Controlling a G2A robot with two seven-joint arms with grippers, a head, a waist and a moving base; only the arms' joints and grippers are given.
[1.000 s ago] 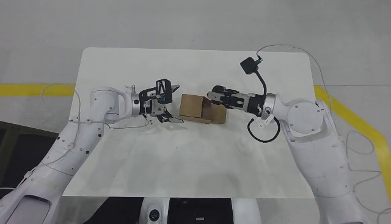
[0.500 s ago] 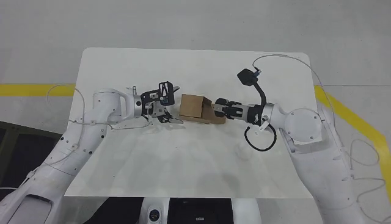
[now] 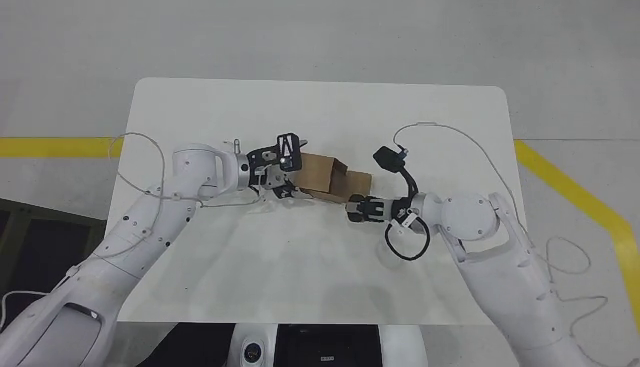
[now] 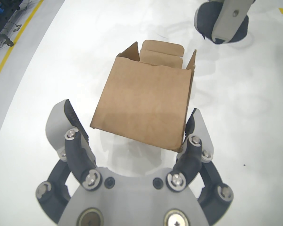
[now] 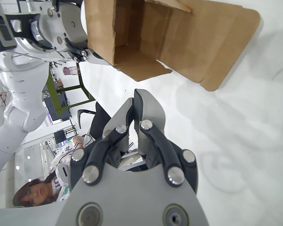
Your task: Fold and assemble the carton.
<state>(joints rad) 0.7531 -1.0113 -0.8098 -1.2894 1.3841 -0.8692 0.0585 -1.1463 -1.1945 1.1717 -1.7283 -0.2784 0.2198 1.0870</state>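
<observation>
**White desk [image 3: 300, 277], light carton [image 3: 318, 172]: brace the rear, fold at the creases**

Near the desk's middle the carton lies on its side, with its open mouth and spread flaps facing your right arm. Judge it light and thin. It looks stiff across the panels and soft at the creases, and it will likely slide on the smooth top and dent under a hard pinch. Take it across the two side walls at the end away from the mouth, and press the flaps close to their fold lines. Your left claw [image 4: 129, 109] stands wide open astride that rear end. One pad seems to touch a corner and the other stands apart. Your right claw [image 5: 134, 99] is pinched closed on nothing, just beside the mouth's lower flap.
</observation>
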